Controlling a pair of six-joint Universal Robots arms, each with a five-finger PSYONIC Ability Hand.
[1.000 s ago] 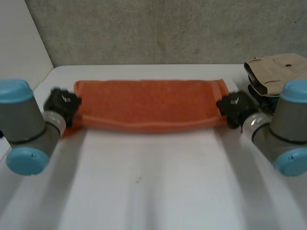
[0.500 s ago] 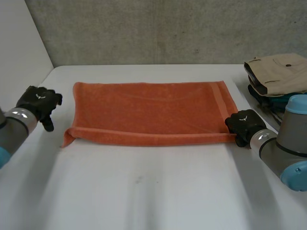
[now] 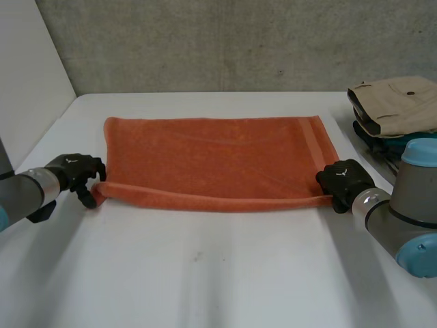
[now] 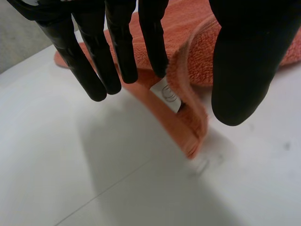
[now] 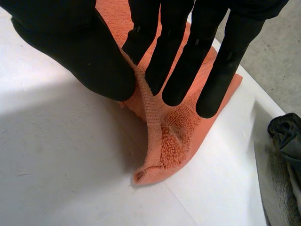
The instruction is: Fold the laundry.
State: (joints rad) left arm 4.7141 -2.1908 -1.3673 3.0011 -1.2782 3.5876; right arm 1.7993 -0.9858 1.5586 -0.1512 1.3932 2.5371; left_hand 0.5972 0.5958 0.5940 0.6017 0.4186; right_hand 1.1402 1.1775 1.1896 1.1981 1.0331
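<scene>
— White tabletop (image 3: 205,280) comes nearest; what are the closest things on it?
— The two black hands, one at each near corner of the orange towel (image 3: 212,157). The left hand (image 3: 76,174) is at the near left corner, and the right hand (image 3: 341,179) is at the near right one.
— Are the fingers closed on the cloth?
— Only the right hand's. In the left wrist view the towel's hem runs up between the thumb and the straight fingers (image 4: 120,42) but is not pinched there. A small white label (image 4: 167,93) shows just below them. In the right wrist view the thumb and fingers (image 5: 176,56) pinch the hem. The corner hangs below them with its tip touching the tabletop.
— And the towel itself?
— It lies spread across the middle of the tabletop, long side running from hand to hand. Its near edge is raised a little and curled over between the two hands. A paler band runs along its right end.
— Further back?
— A pile of folded clothes (image 3: 392,102), beige on top of dark pieces, sits at the far right, apart from the towel. Behind everything stands a grey wall (image 3: 225,41).
</scene>
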